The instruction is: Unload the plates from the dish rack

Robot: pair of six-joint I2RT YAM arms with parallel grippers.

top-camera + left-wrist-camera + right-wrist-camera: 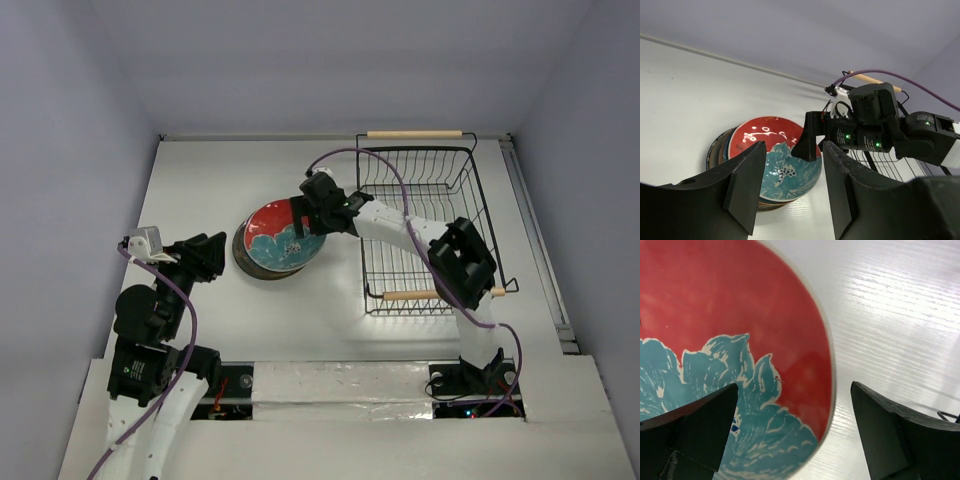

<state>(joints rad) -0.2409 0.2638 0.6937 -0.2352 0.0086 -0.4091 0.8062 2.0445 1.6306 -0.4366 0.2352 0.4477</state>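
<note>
Your left gripper (792, 187) hangs near its base with the jaws wide and nothing between them; leave it there. Further out, the red plate with teal flower (272, 232) lies on top of the stack (241, 255) on the table (200, 185), just left of the dish rack (470, 190). The right gripper (795, 420) is spread wide over the plate's rim and grips nothing. Raise it straight up so that no finger catches the rim. The rack looks empty.

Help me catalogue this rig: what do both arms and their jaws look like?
Both arms have white link tubes with black joint housings: left arm, right arm. A purple cable loops along each. The jaws are matte black, flat and wedge-shaped. Small green lights glow on the right wrist housing.
</note>
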